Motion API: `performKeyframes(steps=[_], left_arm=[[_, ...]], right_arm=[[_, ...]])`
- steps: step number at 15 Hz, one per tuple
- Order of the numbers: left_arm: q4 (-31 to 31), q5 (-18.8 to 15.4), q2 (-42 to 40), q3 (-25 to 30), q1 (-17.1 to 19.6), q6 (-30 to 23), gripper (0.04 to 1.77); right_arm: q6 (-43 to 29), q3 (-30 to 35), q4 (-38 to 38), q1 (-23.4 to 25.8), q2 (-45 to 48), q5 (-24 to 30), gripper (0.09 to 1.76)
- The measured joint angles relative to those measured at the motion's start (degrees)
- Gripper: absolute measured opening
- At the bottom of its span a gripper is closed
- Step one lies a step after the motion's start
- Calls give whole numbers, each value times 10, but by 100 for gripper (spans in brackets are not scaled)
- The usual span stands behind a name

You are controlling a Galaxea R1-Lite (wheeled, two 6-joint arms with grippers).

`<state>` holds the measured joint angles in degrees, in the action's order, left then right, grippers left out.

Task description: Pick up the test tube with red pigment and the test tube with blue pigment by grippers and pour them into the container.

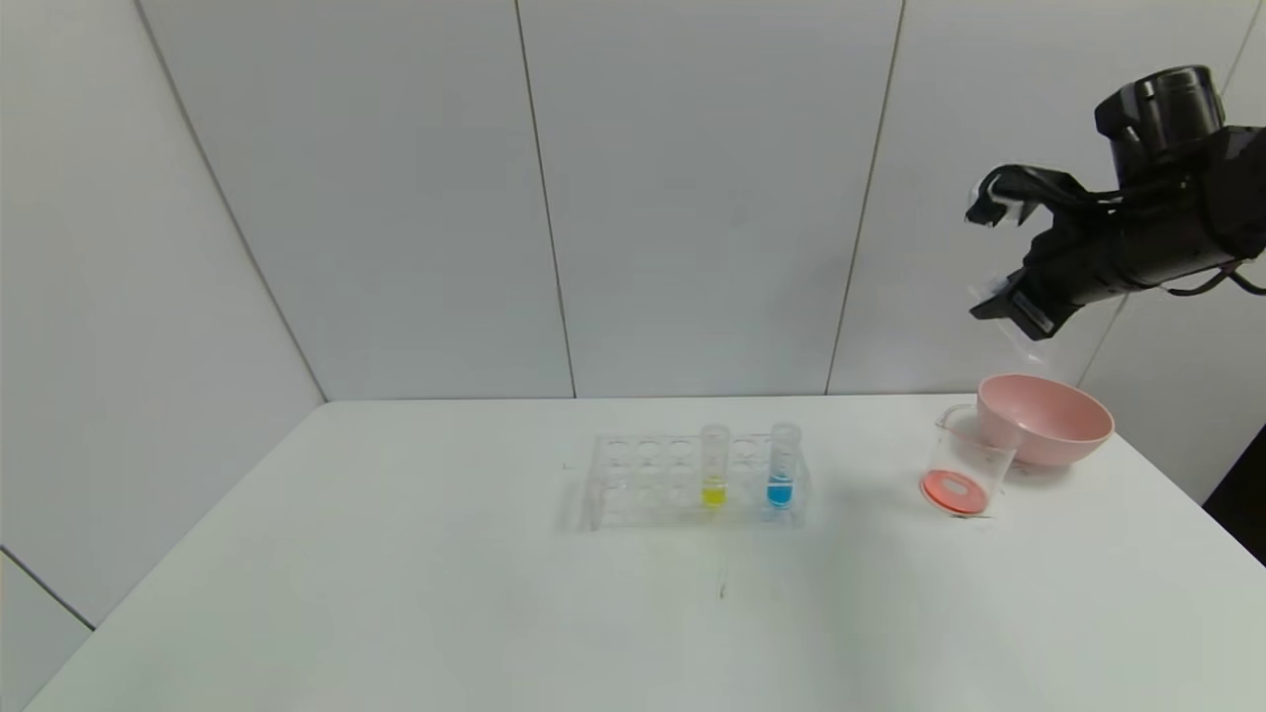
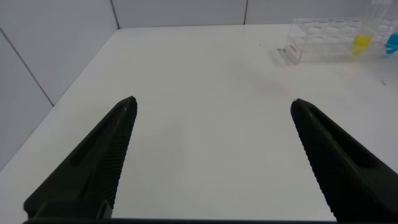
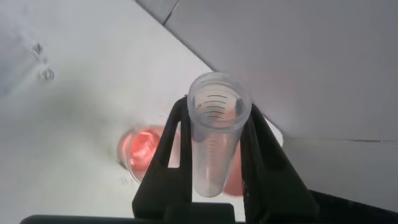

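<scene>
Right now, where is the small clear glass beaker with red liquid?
In the head view, the small clear glass beaker stands on the table's right side, against the pink bowl, right of the clear tube rack.

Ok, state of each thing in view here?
Right hand: raised above bowl, shut on empty test tube.
Left hand: open, holds nothing.
Beaker: holds red liquid.
Blue test tube: upright in rack.
Yellow test tube: upright in rack.
Pink bowl: upright.

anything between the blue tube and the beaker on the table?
Nothing. In the head view, bare tabletop separates the blue test tube, standing in the rack, from the beaker.
</scene>
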<state>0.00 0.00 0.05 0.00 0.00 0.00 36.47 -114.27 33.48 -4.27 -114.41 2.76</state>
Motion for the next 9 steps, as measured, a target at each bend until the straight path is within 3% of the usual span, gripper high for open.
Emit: performKeyframes(steps=[6, 9], left_arm=[[0, 0, 0, 0, 0, 0, 176], [0, 0, 0, 0, 0, 0, 176]], right_arm=[[-247, 14, -59, -1, 61, 18, 51], [-304, 80, -74, 4, 111, 33, 51]])
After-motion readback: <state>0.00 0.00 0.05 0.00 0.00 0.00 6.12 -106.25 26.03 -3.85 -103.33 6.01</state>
